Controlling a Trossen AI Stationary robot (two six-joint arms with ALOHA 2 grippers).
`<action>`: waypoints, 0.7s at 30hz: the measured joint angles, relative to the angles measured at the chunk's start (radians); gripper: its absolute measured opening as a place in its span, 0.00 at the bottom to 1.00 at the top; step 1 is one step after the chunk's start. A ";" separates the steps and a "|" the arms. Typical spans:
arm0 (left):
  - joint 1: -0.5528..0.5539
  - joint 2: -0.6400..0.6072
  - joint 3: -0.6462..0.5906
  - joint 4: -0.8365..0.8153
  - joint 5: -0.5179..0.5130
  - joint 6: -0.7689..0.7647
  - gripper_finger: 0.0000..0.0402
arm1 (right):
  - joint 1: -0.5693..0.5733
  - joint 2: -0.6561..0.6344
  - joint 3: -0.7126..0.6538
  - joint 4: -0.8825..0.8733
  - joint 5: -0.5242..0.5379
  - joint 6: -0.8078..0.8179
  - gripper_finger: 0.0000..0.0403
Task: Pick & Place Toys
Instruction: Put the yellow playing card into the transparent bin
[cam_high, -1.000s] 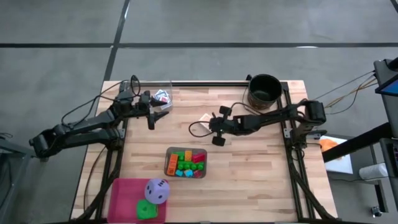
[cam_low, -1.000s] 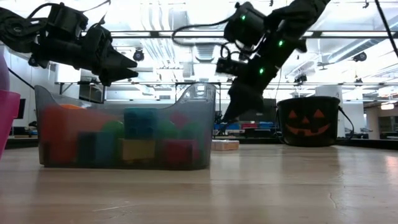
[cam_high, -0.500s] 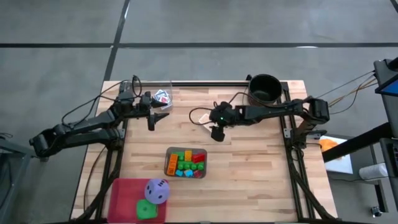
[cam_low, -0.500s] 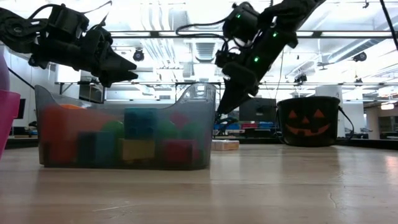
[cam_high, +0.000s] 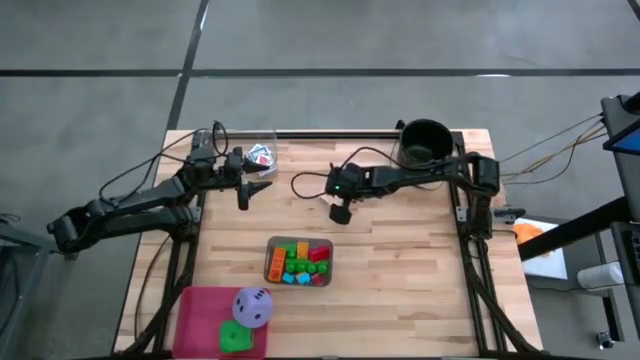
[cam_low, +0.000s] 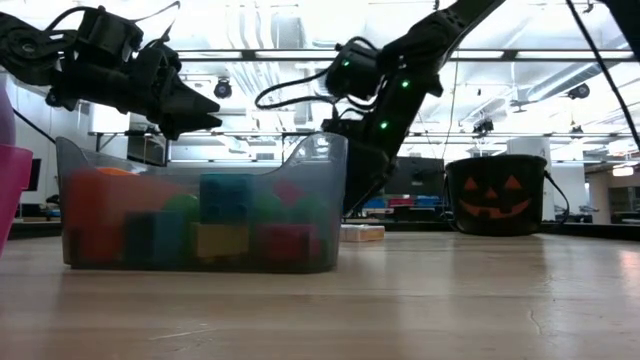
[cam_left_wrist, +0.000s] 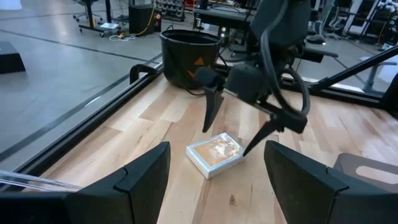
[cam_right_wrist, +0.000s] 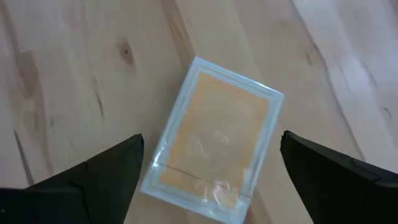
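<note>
Right wrist view says it best: the right gripper (cam_right_wrist: 208, 180) hangs right over a small card box (cam_right_wrist: 214, 140) lying flat on the wooden surface (cam_right_wrist: 74, 74), fingers spread wide on either side and not touching it, so nothing's grasped. Left wrist view backs that up, with the same card box (cam_left_wrist: 214, 154) sitting between the two dark fingertips of the right gripper (cam_left_wrist: 225, 143), and the black bucket (cam_left_wrist: 186, 56) standing behind it. From the high view that spot is in the middle of the surface's far half, with the bucket (cam_high: 425, 145) at the far right corner. The left gripper (cam_high: 246, 186) waits in the air near the far left corner, fingers apart and empty, next to a clear container (cam_high: 262, 155) with a card in it. The grey tray (cam_high: 298, 262) full of coloured blocks (cam_high: 300, 262) sits mid-surface toward the near edge. Purple die (cam_high: 252, 306) and green die (cam_high: 236, 337) rest on a pink bin (cam_high: 200, 315) at the near left corner.
</note>
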 joint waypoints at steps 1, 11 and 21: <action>0.000 0.000 0.000 0.000 0.000 0.002 0.66 | 0.000 0.011 0.012 -0.005 0.001 -0.005 0.95; 0.000 0.000 0.000 -0.003 0.000 0.004 0.66 | -0.009 0.162 0.149 -0.143 0.056 -0.027 0.98; 0.000 0.000 0.000 -0.009 0.000 0.010 0.66 | -0.016 0.216 0.184 -0.189 0.021 -0.082 0.91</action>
